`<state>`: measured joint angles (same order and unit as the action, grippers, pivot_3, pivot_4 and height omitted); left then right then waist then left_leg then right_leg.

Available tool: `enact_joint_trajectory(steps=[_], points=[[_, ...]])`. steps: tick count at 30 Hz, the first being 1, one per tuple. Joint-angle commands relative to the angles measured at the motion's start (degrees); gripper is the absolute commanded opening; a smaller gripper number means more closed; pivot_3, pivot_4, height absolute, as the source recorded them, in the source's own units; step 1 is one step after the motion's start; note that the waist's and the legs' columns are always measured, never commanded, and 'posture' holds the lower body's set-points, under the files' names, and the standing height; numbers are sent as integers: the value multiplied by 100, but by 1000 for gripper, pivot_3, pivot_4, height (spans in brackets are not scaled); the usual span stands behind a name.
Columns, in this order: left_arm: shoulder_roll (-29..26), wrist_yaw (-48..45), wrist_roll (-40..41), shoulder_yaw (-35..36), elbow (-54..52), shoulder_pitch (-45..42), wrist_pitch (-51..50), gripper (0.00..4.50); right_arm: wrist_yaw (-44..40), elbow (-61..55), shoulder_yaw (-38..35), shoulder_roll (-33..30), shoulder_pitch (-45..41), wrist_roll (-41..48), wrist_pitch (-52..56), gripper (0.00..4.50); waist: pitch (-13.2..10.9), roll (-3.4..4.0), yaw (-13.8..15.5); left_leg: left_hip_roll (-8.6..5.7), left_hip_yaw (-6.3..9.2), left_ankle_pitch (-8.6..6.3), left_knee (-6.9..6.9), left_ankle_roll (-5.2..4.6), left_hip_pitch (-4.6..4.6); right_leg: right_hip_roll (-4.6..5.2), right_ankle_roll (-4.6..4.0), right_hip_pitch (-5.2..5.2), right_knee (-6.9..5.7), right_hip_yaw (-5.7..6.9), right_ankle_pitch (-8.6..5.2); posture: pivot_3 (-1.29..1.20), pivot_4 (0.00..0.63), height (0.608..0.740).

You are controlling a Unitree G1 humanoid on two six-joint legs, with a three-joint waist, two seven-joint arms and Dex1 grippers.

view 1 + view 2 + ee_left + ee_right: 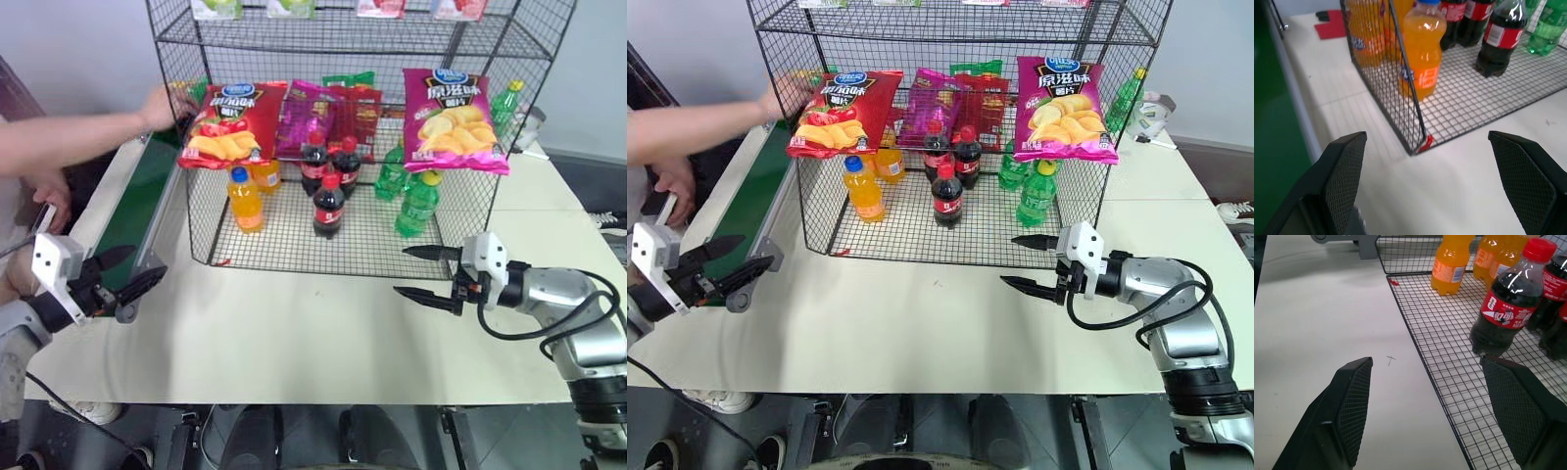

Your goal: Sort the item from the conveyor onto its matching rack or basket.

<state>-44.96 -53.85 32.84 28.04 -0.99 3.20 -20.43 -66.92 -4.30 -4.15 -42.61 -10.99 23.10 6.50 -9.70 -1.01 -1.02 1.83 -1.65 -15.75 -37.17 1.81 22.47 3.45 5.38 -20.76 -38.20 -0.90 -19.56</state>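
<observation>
A: Left claw (122,277) gapes wide, empty, beside the dark green conveyor belt (125,217); right claw (428,273) open over the pale worktop (294,333).

B: Green crisp bag? Hidden; a person's hand (162,106) is at the belt's far end by the black wire rack (343,34). Left arm nearer.

Left hand (125,273) fingers spread wide, empty, right hand (424,273) likewise, pointing inward
</observation>
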Motion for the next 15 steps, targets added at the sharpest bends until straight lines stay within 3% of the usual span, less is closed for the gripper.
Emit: enact_joint_trajectory(steps=[1,15], points=[[-12,-68,127,262,-195,42,104,4279,-24,-127,-32,8,-73,67,-41,3650,0,0,2,0,0,0,0,0,0,0,0,0,0,0,0,0,150,739],[55,208,-97,292,-185,3,701,4279,-42,-174,60,29,-227,181,141,3650,0,0,-1,0,0,0,0,0,0,1,0,-1,0,0,0,0,150,739]])
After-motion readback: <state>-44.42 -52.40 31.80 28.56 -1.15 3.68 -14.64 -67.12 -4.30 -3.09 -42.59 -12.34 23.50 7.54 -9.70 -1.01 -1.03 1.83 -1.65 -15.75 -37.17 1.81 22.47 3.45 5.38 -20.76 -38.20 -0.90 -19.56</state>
